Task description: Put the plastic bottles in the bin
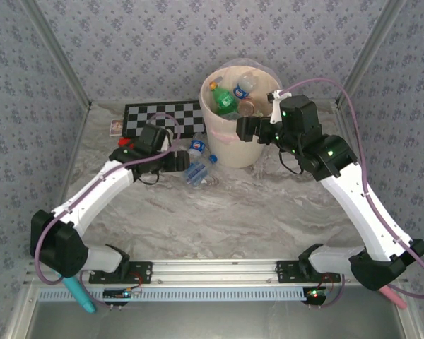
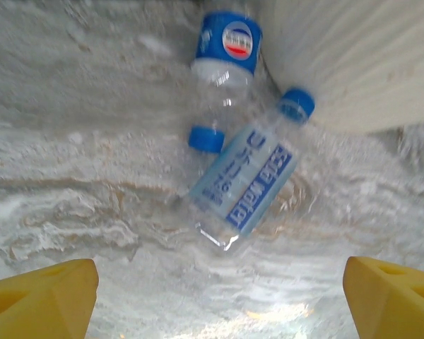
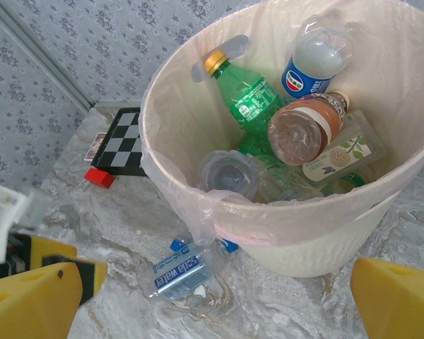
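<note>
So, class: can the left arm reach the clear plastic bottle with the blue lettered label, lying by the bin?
Probably yes: the open left gripper faces the clear blue-labelled bottle across the marble table, with nothing between.

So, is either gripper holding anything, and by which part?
Nothing is held. Left gripper open over clear blue-labelled plastic bottles; right gripper open near the round cream plastic bin.

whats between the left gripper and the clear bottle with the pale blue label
Only bare grey marbled tabletop: in the left wrist view, nothing lies between the open left gripper and the clear plastic bottle with the pale blue label.
</note>
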### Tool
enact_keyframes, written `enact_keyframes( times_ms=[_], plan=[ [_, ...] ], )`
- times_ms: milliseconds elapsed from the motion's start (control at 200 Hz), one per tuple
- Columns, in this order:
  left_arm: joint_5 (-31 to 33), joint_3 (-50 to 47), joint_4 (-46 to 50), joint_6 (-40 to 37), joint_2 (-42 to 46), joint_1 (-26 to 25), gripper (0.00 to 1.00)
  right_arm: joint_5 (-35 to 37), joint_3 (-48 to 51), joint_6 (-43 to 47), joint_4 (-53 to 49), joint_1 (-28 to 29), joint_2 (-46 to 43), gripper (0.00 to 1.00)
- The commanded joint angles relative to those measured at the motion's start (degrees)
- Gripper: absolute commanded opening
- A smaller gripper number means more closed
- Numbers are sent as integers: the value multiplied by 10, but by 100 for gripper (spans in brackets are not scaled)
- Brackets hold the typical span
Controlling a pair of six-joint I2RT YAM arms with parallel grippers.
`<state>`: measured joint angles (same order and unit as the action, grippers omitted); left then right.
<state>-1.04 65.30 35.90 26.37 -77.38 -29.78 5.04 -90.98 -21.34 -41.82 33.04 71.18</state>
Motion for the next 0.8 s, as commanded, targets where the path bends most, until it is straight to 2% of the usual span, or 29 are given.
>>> enact_keyframes(
  times_ms=[0, 315, 535, 795],
  plan=[
    [-1, -19, -30, -42, -10, -23, 89, 11, -18, 10, -8, 1, 1, 100],
    [-17, -28, -55, -109, -107, -43, 89, 13, -15, 0, -13, 3, -4, 100],
    [25, 13, -58, -155, -187, -42, 91, 22, -13, 0, -18, 3, -12, 100],
    [5, 58, -64, -197, -254, -41, 91, 27, -10, -1, -32, 2, -20, 99]
  ],
)
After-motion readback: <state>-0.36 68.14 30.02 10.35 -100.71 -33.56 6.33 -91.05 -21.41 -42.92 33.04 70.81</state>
